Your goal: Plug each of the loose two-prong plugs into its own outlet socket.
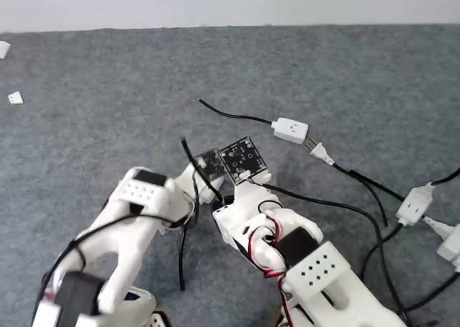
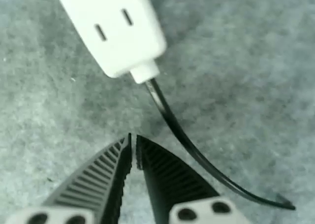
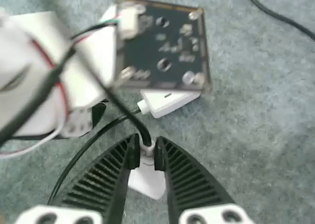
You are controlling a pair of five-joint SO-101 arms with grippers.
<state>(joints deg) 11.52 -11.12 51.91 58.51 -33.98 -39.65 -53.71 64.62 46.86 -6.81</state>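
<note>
At the far left edge of the high view, two small white scraps (image 1: 15, 97) are lying on the grey, carpet-like table surface (image 1: 93, 126). Toward the middle, the two white arms are standing close together, and their wrist circuit boards (image 1: 244, 159) are almost touching each other.

The left gripper (image 2: 133, 138) is keeping its fingers pressed together with nothing between them. It is hovering over the grey surface near a white outlet socket (image 2: 115, 32), which is showing two slots. A thin black cable (image 2: 189, 145) is leaving this socket and running past the side of the fingers.

The right gripper (image 3: 145, 144) is clamping on a white end piece (image 3: 147, 182) of a black cord, at the neck where the cord is entering. I cannot tell if this piece is a plug or a socket. Just beyond it, a second white piece (image 3: 167, 102) is lying partly under the other arm's board.

To the right of the arms in the high view, a flat white socket (image 1: 291, 129) is lying on the table. A two-prong plug (image 1: 321, 153) is lying just beside it, not inserted. At the far right, another white socket body (image 1: 413, 206) and a white plug piece (image 1: 449, 244) are lying near each other but apart.
</note>
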